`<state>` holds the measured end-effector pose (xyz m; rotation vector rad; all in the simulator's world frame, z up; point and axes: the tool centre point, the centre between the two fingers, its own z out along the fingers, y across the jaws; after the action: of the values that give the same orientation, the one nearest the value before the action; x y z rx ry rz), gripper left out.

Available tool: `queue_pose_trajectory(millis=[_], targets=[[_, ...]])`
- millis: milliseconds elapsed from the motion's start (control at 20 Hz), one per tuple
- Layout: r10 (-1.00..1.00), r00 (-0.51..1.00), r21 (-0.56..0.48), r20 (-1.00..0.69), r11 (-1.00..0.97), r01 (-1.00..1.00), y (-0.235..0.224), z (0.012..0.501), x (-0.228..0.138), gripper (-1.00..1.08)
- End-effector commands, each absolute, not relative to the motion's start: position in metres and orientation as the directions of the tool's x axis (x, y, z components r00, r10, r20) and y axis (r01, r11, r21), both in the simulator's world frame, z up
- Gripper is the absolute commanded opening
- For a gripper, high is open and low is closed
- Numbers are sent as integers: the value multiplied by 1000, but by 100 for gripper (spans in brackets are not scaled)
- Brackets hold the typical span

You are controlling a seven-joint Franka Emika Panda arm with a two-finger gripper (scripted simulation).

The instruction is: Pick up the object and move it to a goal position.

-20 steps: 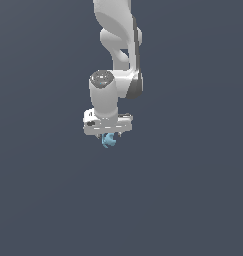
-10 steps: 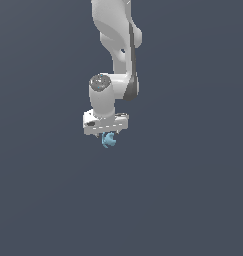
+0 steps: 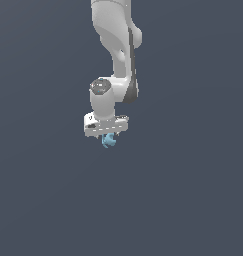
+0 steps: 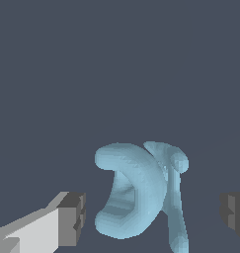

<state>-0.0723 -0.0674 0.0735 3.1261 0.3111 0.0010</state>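
Hanging: white arm point(image 3: 115, 45), lowered from the upper edge of the exterior view, wrist pointed straight down.
Hand point(image 3: 106, 136): white, mounted crosswise under the wrist; fingers spread apart, released, gripping nothing.
Fingertips: dark grey pads point(image 4: 72, 217) visible in the wrist view, one on either side of the object, each with a clear gap to it.
Object point(image 3: 109, 141): small, light blue, smooth; positioned directly below the hand, between the fingers.
Object shape point(image 4: 136, 195): thick curved crescent body joined to a thinner looped arm with a knob at one end.
Contact: none visible between pads and object in the wrist view.
Support: cannot tell whether resting on a surface; no shadow or edge visible.
Surroundings: plain, uniform dark grey-blue background point(image 3: 193, 190) in both views.
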Motion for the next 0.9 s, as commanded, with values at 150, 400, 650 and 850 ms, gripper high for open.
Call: queue_pose_trajectory(millis=[150,400,650,850], targets=[[199,980,0,0,-980,199,-67,48,-74,100],[200,980,0,0,-980,200,-68,37,-73,100],[200,980,0,0,-980,200,-68,37,-73,-100],[200,980,0,0,-980,200,-68,37,-73,-100]])
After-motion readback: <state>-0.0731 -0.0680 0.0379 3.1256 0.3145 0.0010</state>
